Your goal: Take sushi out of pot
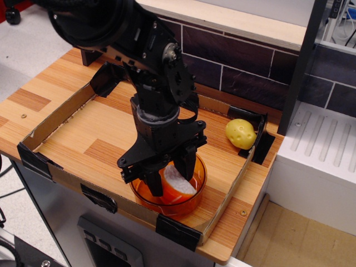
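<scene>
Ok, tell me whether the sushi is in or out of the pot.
In. The sushi sits inside the pot walls, jaws either side.

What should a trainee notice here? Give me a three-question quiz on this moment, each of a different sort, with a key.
1. True or false: the sushi lies inside the pot.
2. Where does the potato toy sit?
A. In the pot
B. In the far right corner of the cardboard tray, by the black tape
C. Off the counter
3. Fill in: the gripper has its fingers lowered into the pot on either ____ of the sushi.

Key
1. True. Its orange body and white rice face show within the orange walls.
2. B
3. side. One finger is at its left, the other at its right; whether they already pinch it cannot be told.
</scene>
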Robot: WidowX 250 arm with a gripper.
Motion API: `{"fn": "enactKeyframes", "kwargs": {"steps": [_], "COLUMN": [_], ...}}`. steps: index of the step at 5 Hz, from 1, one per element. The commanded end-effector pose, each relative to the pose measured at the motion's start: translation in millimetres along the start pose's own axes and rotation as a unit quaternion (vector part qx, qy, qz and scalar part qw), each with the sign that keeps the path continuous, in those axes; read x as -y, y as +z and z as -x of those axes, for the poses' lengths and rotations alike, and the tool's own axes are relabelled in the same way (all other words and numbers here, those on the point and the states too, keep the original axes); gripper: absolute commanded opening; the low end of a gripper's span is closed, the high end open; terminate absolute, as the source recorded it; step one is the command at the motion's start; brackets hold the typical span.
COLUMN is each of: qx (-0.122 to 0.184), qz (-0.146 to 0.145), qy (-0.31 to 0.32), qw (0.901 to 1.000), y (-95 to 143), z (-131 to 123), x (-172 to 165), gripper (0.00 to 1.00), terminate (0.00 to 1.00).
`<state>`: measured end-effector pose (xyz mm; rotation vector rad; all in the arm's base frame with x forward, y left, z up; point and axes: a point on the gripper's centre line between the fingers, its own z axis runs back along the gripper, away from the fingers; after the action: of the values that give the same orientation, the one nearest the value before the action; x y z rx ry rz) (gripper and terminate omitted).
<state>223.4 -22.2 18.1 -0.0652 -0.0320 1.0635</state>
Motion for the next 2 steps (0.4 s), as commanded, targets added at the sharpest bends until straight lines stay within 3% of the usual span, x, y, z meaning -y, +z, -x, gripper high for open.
{"fn": "enactKeyframes", "kwargs": {"steps": [1,2], "qx": [0.009,0.003], "qz": [0.0,0.014], "qy": [0.01,0.015], "qw": [0.9999,0.9998], "y": [12,42], "z": [-7,-8], "x": [3,2], "gripper": [0.0,0.0], "terminate": [0.0,0.0]}}
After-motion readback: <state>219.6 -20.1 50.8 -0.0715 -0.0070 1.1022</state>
